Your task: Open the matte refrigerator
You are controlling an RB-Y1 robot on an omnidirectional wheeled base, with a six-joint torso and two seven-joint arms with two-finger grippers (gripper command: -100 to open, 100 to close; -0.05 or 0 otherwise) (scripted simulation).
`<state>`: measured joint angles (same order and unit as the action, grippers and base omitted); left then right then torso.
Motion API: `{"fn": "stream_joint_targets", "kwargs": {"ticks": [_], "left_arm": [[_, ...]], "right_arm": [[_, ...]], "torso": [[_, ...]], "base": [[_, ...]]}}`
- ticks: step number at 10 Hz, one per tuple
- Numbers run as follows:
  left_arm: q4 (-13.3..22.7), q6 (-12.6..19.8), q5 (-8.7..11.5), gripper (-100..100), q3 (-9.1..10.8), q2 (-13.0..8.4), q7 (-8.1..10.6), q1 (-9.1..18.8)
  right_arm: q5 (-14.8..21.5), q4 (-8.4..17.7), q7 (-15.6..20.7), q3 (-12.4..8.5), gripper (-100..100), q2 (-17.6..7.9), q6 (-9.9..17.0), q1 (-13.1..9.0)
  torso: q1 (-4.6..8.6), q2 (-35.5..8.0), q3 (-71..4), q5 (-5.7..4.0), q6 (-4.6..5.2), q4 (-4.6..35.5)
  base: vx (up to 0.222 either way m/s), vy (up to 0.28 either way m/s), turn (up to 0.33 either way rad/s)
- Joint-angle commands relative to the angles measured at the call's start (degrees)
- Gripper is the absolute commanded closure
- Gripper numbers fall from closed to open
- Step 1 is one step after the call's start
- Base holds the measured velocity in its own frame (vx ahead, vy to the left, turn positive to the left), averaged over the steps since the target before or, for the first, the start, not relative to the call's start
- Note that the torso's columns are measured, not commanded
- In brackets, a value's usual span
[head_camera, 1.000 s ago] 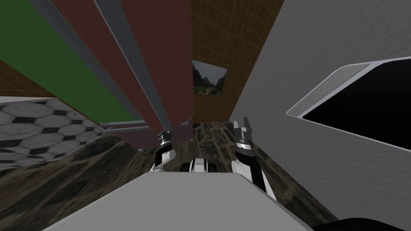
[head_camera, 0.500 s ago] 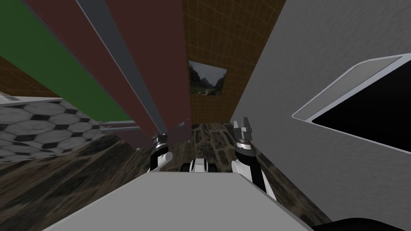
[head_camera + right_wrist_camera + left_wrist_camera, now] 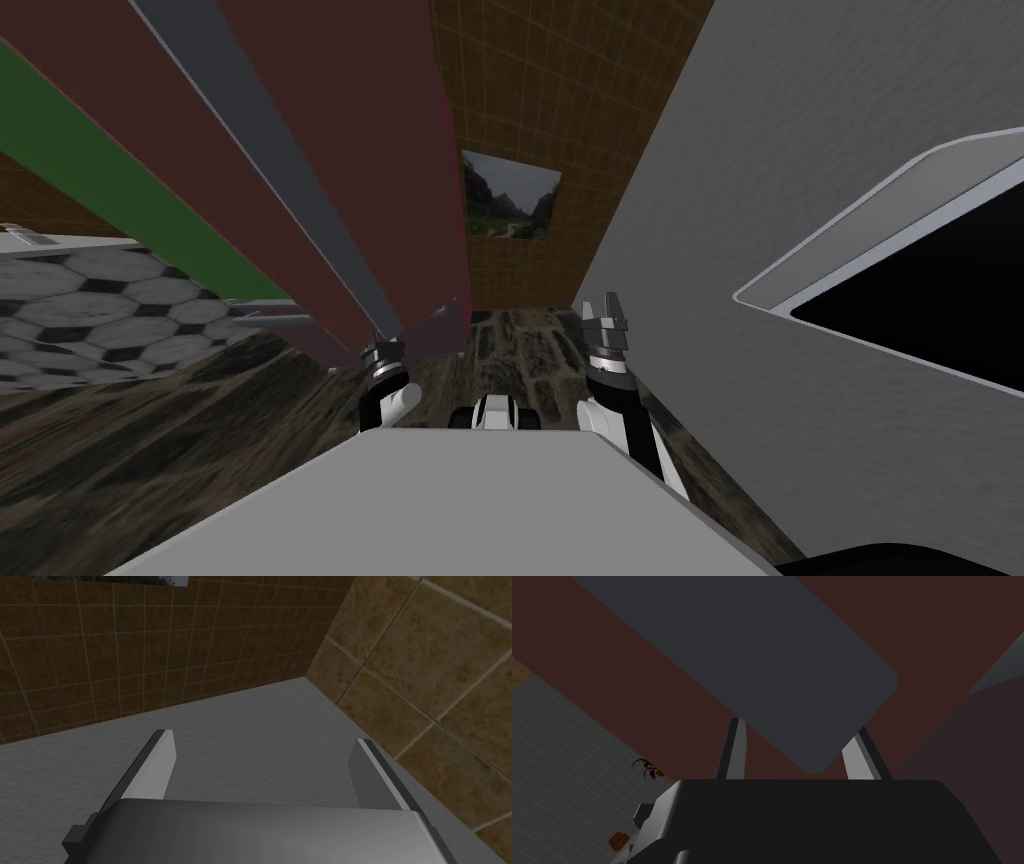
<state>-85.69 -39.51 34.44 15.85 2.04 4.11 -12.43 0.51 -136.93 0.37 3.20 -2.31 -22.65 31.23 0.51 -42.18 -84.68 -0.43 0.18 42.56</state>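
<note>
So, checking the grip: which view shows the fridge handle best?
Left wrist view: the grey handle sits close, gripped by the left end effector. Head view shows it as a long bar on the dark red door. Right wrist view faces tiled walls.

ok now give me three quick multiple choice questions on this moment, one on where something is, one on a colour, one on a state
1. Where are the left jaws?
A. at the end of the grey handle
B. on the framed picture
C. resting on the floor

2. What colour is the refrigerator door?
A. white
B. dark red
C. blue

3. How do the right jaws stand?
A. shut on the handle
B. shut on a cup
C. open, holding nothing

Answers:
1 A, the left wrist view shows the handle's end between them.
2 B, the door is dark red on both sides of the handle.
3 C, the right wrist view shows them wide apart with nothing between them.
</note>
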Motion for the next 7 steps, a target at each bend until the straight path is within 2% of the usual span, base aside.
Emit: {"fn": "stream_joint_targets", "kwargs": {"ticks": [1, 2, 4, 5, 7], "left_arm": [[-1.6, -0.7, 1.3, 100, 1.32, -0.1, -1.07, -0.2], [-3.3, 2.2, 2.3, -100, 2.03, 0.2, -2.01, -0.7], [-5.5, 4.8, 3.2, -100, 2.71, 0.3, -3.14, -0.5], [-5.5, 4.8, 3.2, -100, 2.71, 0.3, -3.14, -0.5], [-7.8, 7.3, 4.1, -100, 3.39, 0.4, -4.27, -0.4]], "right_arm": [[0.0, 0.0, 0.0, 0.0, 0, 0.0, 0.0, 0.0], [0.0, 0.0, 0.0, 0.0, 0, 0.0, 0.0, 0.0], [0.0, 0.0, 0.0, 0.0, 0, 0.0, 0.0, 0.0], [0.0, 0.0, 0.0, 0.0, 0, 0.0, 0.0, 0.0], [0.0, 0.0, 0.0, 0.0, 0, 0.0, 0.0, 0.0]], "torso": [[0.05, -0.1, 0.1, -0.09, -0.02, 0.1], [-0.05, -0.3, 0.2, -0.02, 0.20, 0.1], [-0.92, -0.3, 0.2, 0.29, -0.16, 0.0], [-0.84, -0.3, 0.1, 0.16, -0.22, 0.1], [-0.29, -0.3, 0.2, 0.13, -0.21, 0.0]], "base": [[0.049, -0.222, 0.067], [0.009, -0.100, 0.062], [-0.014, -0.018, 0.047], [-0.001, 0.025, 0.019], [0.009, 0.012, 0.033]]}}
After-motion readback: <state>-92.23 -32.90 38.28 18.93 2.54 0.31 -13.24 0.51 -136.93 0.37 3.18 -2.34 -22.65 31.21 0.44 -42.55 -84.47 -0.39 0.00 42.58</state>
